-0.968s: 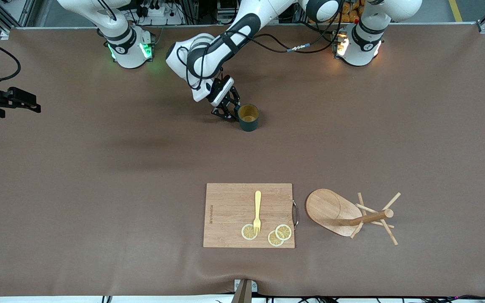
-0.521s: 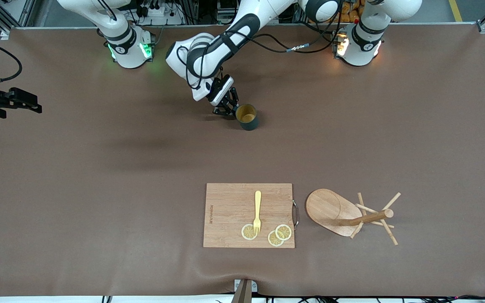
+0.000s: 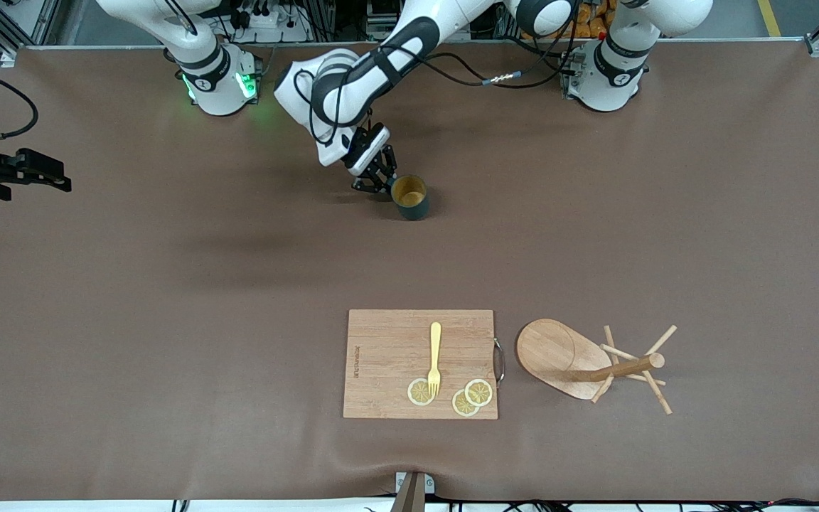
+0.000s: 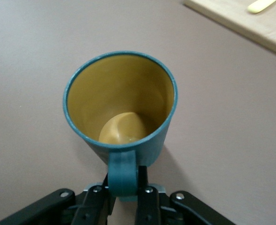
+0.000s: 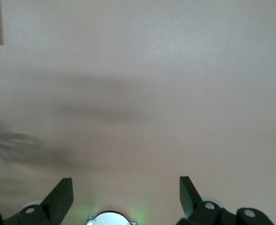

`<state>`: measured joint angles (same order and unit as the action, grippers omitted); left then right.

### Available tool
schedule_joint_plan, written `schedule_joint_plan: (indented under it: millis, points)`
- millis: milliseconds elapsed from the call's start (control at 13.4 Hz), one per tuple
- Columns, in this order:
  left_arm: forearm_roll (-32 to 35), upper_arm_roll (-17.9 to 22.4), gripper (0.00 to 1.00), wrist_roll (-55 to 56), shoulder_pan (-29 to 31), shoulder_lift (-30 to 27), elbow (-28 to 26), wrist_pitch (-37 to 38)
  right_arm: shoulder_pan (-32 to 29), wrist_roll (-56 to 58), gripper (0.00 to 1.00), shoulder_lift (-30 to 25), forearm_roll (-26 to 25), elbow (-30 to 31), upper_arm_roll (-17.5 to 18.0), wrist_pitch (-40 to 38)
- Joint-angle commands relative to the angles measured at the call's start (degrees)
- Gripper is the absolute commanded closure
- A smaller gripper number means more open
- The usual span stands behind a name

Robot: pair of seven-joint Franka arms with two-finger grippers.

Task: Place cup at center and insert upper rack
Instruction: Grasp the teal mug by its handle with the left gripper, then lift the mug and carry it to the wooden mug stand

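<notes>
The dark teal cup (image 3: 409, 197) with its yellowish inside is upright over the table's middle, toward the robots' bases. My left gripper (image 3: 383, 186) is shut on its loop handle. In the left wrist view the handle (image 4: 123, 173) sits clamped between the two fingers of the left gripper (image 4: 124, 182), and the cup (image 4: 121, 101) shows its open mouth. I cannot tell whether the cup touches the table. The wooden mug tree (image 3: 594, 366) stands upright near the front camera, toward the left arm's end. My right gripper (image 3: 54, 179) waits, open and empty, at the right arm's end (image 5: 124, 192).
A rectangular wooden cutting board (image 3: 388, 341) lies beside the mug tree's base, nearer the front camera than the cup. It carries a yellow fork (image 3: 435, 355) and three lemon slices (image 3: 465, 398). The board's corner (image 4: 241, 23) shows in the left wrist view.
My left gripper and the cup have shifted a little toward the right arm's end and toward the bases. The right arm, board and mug tree have not moved.
</notes>
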<state>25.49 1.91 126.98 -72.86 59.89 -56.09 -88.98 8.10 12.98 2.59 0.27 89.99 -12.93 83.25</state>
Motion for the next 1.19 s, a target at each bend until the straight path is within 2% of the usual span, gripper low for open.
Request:
schedule_joint_plan:
  millis: [0, 372, 819, 1117]
  points:
    - [-0.1, 0.5, 1.00, -3.5, 1.7, -4.5, -0.9, -1.4, 0.5, -0.6, 0.00, 0.1, 0.0, -0.6, -0.3, 0.2]
    - [-5.2, 0.7, 1.00, -12.6, 8.9, -11.4, -1.3, -4.9, 2.6, -1.4, 0.00, 0.4, 0.2, -2.0, -0.2, 1.5]
    - [-11.1, 0.8, 1.00, -24.4, 17.5, -17.2, -1.3, -6.6, 3.8, -4.5, 0.00, 0.4, 0.3, -2.5, -0.2, 1.4]
    - [-21.9, 0.5, 1.00, -31.9, 27.4, -22.6, -1.3, -9.1, 3.7, -9.5, 0.00, 0.4, 1.0, -2.9, -0.2, 1.4]
